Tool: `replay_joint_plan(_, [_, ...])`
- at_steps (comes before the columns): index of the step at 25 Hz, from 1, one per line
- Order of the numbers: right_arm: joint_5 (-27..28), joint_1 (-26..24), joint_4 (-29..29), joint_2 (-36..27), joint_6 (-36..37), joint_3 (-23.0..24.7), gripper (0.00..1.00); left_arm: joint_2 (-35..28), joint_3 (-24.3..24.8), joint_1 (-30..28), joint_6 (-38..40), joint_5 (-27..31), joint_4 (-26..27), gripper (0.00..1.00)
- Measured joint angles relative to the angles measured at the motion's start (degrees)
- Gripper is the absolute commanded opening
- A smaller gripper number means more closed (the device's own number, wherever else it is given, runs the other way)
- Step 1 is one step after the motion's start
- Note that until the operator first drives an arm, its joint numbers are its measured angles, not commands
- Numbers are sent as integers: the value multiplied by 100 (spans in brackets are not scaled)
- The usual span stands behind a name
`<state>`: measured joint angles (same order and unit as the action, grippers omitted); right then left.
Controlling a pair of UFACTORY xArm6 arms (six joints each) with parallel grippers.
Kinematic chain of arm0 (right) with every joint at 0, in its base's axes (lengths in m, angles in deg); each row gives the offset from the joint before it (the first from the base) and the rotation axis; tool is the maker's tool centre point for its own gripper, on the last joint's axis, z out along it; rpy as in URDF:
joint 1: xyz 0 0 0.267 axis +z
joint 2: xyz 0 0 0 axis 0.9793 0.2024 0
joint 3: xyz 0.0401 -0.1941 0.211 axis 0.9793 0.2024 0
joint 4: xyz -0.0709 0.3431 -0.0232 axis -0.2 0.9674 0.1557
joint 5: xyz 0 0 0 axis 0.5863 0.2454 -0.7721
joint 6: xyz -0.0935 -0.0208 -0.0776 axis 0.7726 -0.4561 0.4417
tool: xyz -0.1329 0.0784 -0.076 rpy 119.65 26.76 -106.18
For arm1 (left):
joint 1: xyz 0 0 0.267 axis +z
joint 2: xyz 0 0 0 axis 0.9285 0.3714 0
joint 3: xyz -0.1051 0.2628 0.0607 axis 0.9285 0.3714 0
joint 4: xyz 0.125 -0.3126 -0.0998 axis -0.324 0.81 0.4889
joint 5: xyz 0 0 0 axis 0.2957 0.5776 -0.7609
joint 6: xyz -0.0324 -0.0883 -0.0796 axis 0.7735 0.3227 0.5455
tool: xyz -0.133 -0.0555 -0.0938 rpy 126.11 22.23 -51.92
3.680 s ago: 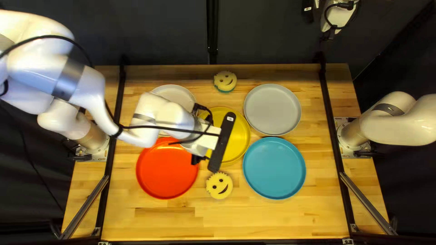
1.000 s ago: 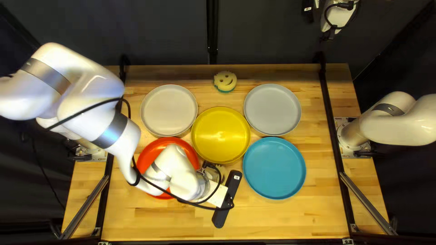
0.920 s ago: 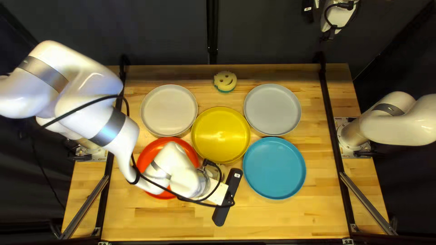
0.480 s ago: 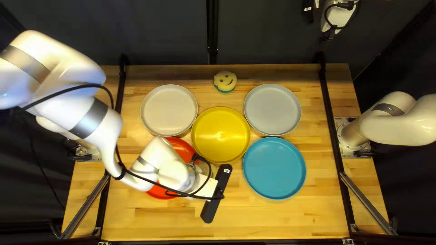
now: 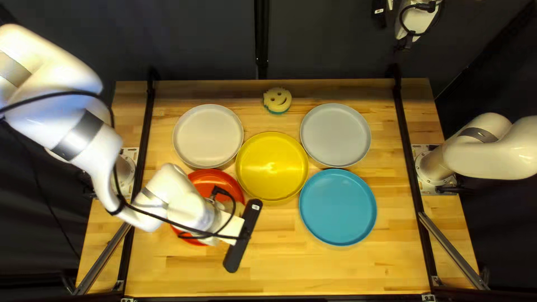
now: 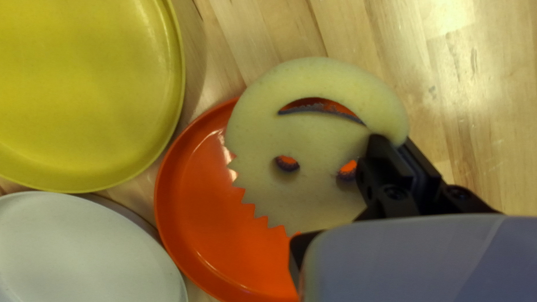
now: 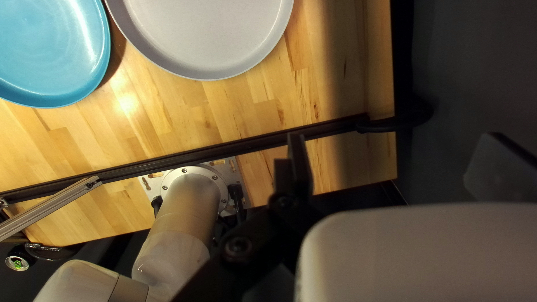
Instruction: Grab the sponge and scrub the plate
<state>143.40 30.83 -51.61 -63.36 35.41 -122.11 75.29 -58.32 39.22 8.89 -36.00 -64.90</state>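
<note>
At the lower left of the top left view, my left gripper [image 5: 244,235] hangs over the near right side of the red plate [image 5: 217,178]. In the left wrist view my left gripper [image 6: 394,148] pinches the rim of a yellow smiley sponge [image 6: 330,196]. Red shows through its eye and mouth holes; whether it touches the red plate [image 6: 201,223] I cannot tell. Most of the sponge is hidden under the arm from above. My right gripper [image 5: 380,14] is at the top edge, raised. In the right wrist view my right gripper [image 7: 397,148] has its fingers spread, holding nothing.
A yellow plate [image 5: 272,168] borders the red one, with a white plate [image 5: 208,137] behind. Farther right are a grey plate [image 5: 335,134] and a blue plate [image 5: 338,207]. Another smiley sponge [image 5: 277,100] lies near the far edge. Black rails cross both table sides.
The near sponge, earlier lying in front of the yellow plate, is now in my left gripper. That arm came toward the near edge, then swung left over the red plate. My right arm stayed still.
</note>
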Motion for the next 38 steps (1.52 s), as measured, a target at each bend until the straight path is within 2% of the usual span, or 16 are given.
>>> replay_joint_plan(6, [0,0,0,0,0,0,100,-112,232,107,-144,-221,236,0])
replay_joint_plan(20, [0,0,0,0,0,0,100,-147,272,106,-149,-261,211,0])
replay_joint_plan(26, [0,0,0,0,0,0,100,-253,333,-94,-51,-212,144,0])
replay_joint_plan(38, [0,0,0,0,0,0,100,350,364,-541,-262,-932,575,0])
